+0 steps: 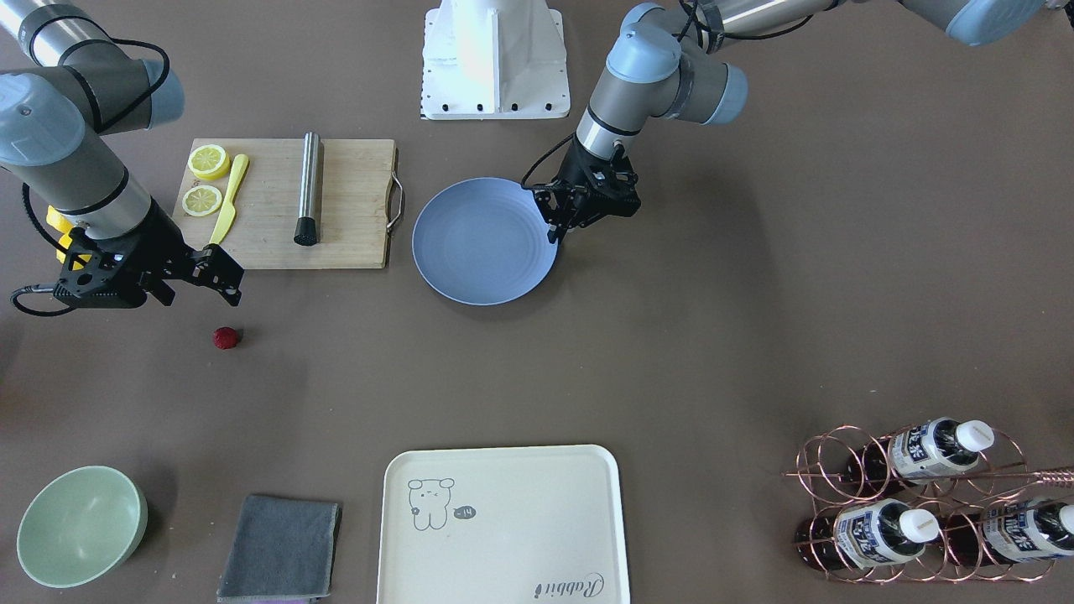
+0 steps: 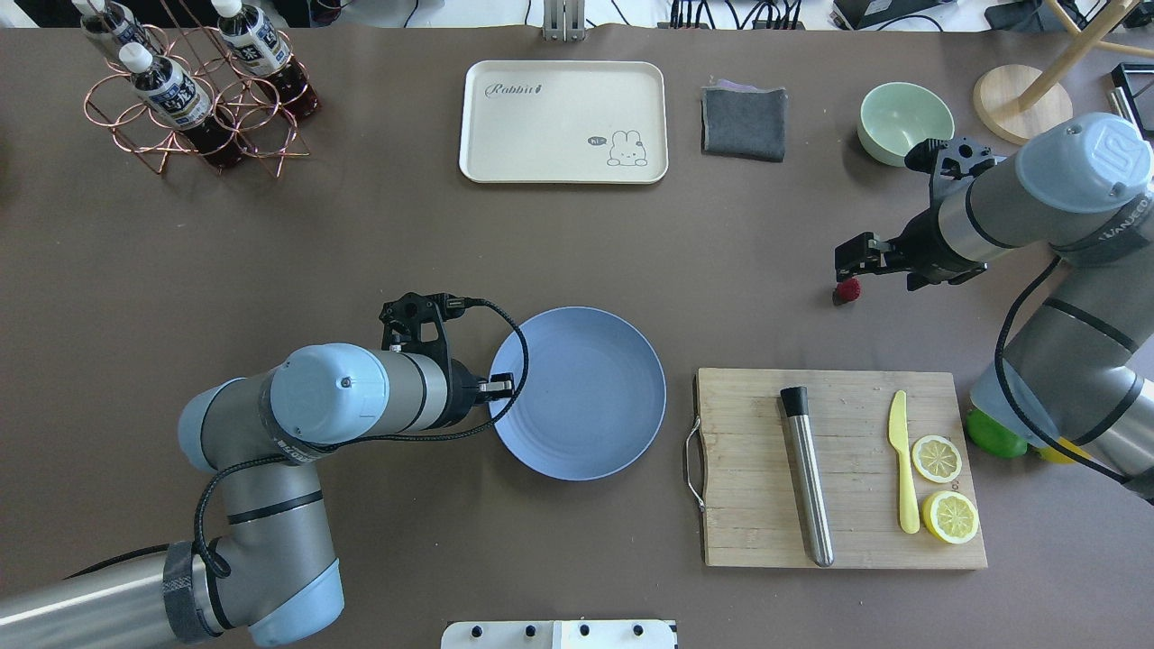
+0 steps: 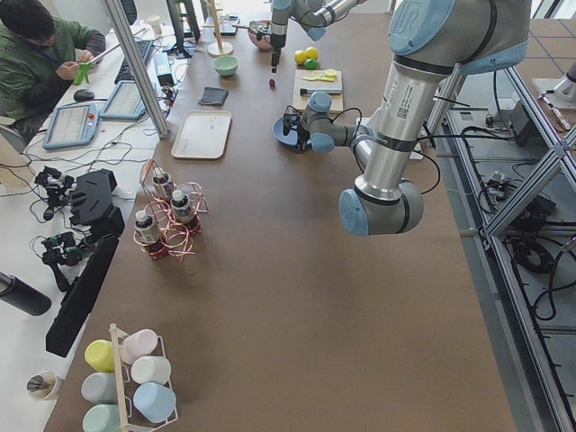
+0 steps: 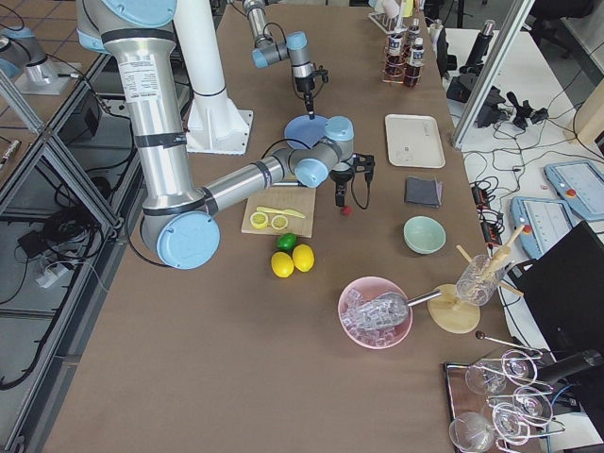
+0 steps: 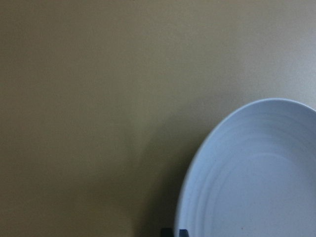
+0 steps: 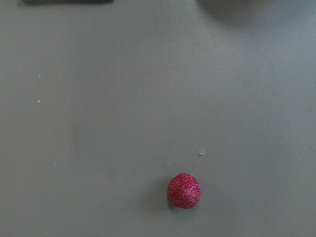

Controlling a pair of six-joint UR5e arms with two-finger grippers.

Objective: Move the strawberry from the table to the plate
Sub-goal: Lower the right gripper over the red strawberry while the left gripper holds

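The small dark red strawberry (image 1: 225, 338) (image 2: 847, 289) (image 6: 184, 190) lies alone on the brown table (image 1: 671, 352). My right gripper (image 1: 221, 278) (image 2: 855, 259) hovers just above and slightly robot-side of it, apparently open; no fingertips show in the right wrist view. The light blue plate (image 1: 485, 241) (image 2: 577, 392) (image 5: 256, 177) sits mid-table with nothing on it. My left gripper (image 1: 554, 236) (image 2: 502, 388) (image 5: 174, 232) is shut, holds the plate, and its tips point down at the plate's rim on my left side.
A wooden cutting board (image 1: 344, 235) holds two lemon slices, a yellow knife and a metal cylinder between strawberry and plate. A green bowl (image 1: 81, 525), grey cloth (image 1: 281, 547), cream tray (image 1: 503, 524) and bottle rack (image 1: 923, 503) line the far edge.
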